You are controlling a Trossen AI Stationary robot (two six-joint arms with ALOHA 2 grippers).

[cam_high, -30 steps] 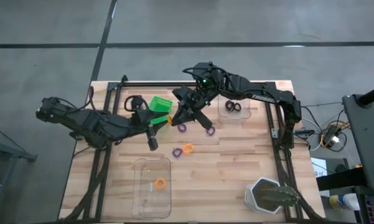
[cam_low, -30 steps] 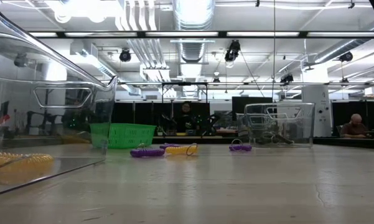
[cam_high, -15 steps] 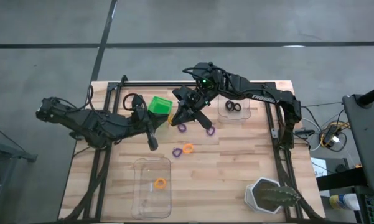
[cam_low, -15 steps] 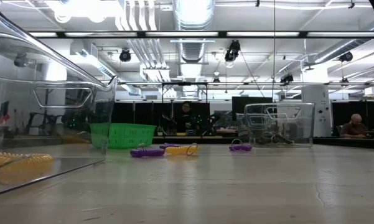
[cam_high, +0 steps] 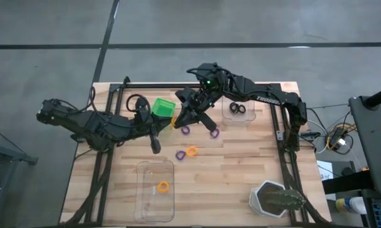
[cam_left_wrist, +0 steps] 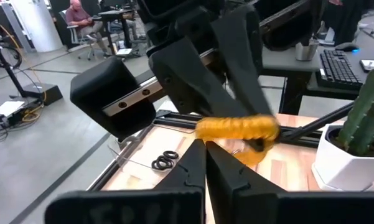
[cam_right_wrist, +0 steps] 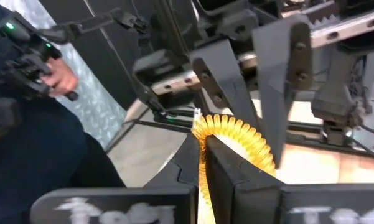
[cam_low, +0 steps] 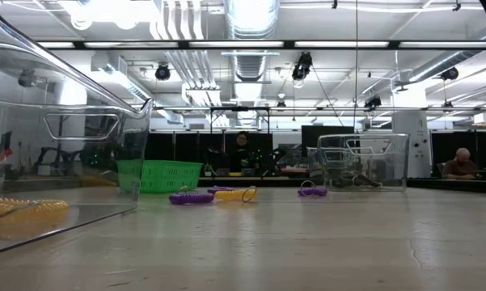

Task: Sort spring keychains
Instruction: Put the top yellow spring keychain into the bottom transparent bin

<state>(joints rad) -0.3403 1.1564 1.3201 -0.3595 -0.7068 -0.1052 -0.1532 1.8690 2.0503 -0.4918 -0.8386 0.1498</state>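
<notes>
Beside the green bin (cam_high: 163, 106), both the left gripper (cam_high: 172, 121) and right gripper (cam_high: 177, 120) pinch one orange spring keychain (cam_left_wrist: 238, 129) (jaws nearly shut).

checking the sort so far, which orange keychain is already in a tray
The orange keychain lying alone in the near clear tray. The other loose orange one sits on bare table beside a purple ring.

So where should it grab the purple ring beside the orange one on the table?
Probably from straight above, pinching the coil of the purple ring on the side away from the orange ring. It lies flat, so a finger fits into its hole, and the orange one crowds the other side.
</notes>
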